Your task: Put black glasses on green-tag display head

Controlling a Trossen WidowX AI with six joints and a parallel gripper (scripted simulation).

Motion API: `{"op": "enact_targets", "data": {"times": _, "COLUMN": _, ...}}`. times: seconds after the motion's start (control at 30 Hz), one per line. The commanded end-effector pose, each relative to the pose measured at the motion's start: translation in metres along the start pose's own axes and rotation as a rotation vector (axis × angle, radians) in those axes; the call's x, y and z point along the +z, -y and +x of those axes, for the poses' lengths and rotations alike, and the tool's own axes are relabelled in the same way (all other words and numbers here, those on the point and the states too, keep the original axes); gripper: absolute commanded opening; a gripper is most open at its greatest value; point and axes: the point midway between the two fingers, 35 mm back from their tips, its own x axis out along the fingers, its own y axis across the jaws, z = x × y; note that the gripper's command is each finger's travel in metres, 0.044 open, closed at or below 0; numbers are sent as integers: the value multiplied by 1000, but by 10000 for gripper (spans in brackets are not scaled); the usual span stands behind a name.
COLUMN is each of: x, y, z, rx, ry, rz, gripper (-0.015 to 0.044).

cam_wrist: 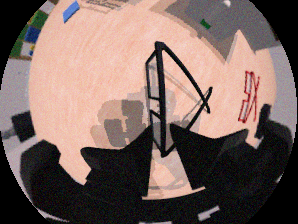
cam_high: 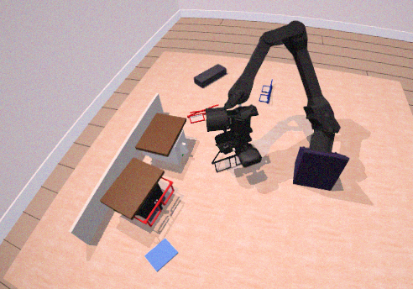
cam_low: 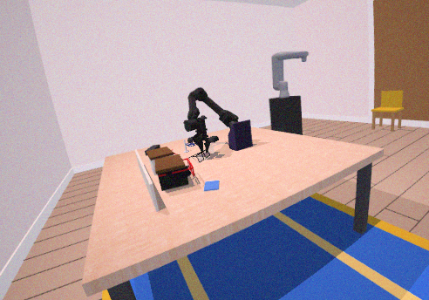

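The black glasses (cam_high: 216, 166) (cam_wrist: 160, 85) rest on the table with the temples folded out behind and crossing. My gripper (cam_wrist: 160, 127) (cam_low: 202, 152) points down over them, partly open; its two fingertips stand on either side of one end of the front frame in the wrist view, with nothing clamped. The pale grey head (cam_high: 167, 160) (cam_wrist: 205, 23) with the green tag (cam_high: 182, 155) stands under a brown top at the left. Its face is mostly hidden in the top view.
The other head (cam_high: 147, 207) (cam_low: 173, 181) is black and wears red glasses (cam_high: 171, 184). A grey panel (cam_high: 87, 230) stands behind both heads. Other red glasses (cam_high: 197, 118) (cam_wrist: 244, 107), blue glasses (cam_high: 260, 98), a dark block (cam_high: 210, 76) and a blue pad (cam_high: 161, 254) (cam_low: 212, 186) lie around.
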Motion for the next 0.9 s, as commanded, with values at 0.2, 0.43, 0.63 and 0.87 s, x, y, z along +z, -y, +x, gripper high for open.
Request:
{"op": "enact_targets", "data": {"times": 0.2, "x": -4, "y": -1, "z": 8, "rx": -3, "ry": -9, "rz": -7, "gripper": 120}}
{"op": "enact_targets", "data": {"times": 0.43, "x": -4, "y": 3, "z": 8, "rx": -3, "ry": -9, "rz": -7, "gripper": 120}}
{"op": "enact_targets", "data": {"times": 0.63, "x": -3, "y": 1, "z": 8, "rx": 1, "ry": -8, "rz": -6, "gripper": 80}}
{"op": "enact_targets", "data": {"times": 0.87, "x": -3, "y": 1, "z": 8, "rx": 1, "ry": -8, "rz": -6, "gripper": 33}}
